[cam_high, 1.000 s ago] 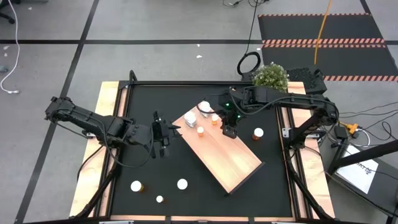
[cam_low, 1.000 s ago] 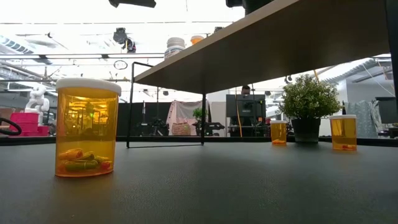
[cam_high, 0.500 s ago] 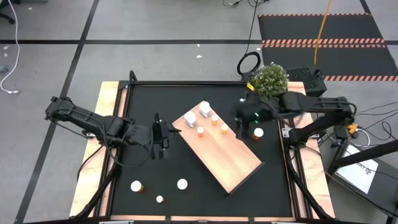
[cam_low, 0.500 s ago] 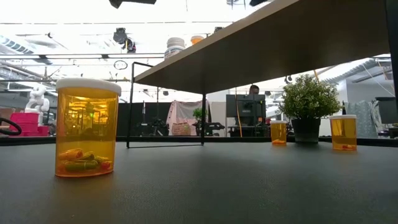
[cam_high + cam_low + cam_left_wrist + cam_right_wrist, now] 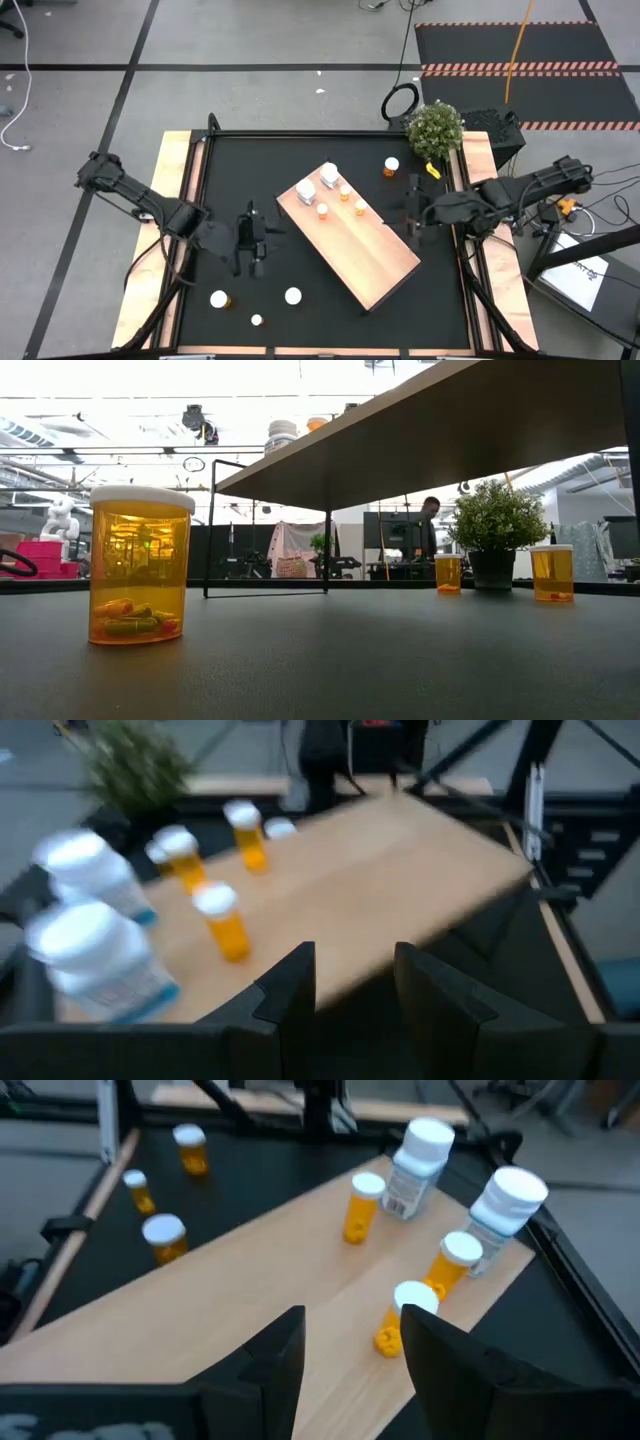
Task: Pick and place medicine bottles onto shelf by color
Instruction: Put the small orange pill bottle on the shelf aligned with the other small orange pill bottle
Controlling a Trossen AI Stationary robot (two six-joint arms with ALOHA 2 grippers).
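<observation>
The left tool (image 5: 250, 243) hangs over the matte black mat (image 5: 300, 160) of the bench, left of the shelf (image 5: 365, 255). In its wrist view its two dark, blocky fingers (image 5: 290, 995) stand a little apart with nothing between them.

Near the front of the bench, three small bottles stand on the mat: an orange one (image 5: 219, 298), a tiny one (image 5: 257, 320) and a round white-capped one (image 5: 293, 296). The low view shows a translucent amber bottle (image 5: 139, 565) with a flat white cap and capsules at its bottom.

The shelf is a long, smooth, pale-wood rectangular board lying diagonally across the middle of the mat. At its far-left end stand two blocky white bottles (image 5: 305, 190) (image 5: 329, 176) and three slim amber bottles with round white caps (image 5: 323, 210) (image 5: 345, 191) (image 5: 361, 207). The rest of the board is bare grain.

Another amber bottle (image 5: 391, 166) stands on the mat beyond the shelf, near a bushy green potted plant (image 5: 435, 126).

The right tool (image 5: 412, 212) hovers just off the shelf's right edge. Its wrist view shows its dark fingers (image 5: 270, 1355) partly spread, holding nothing.
</observation>
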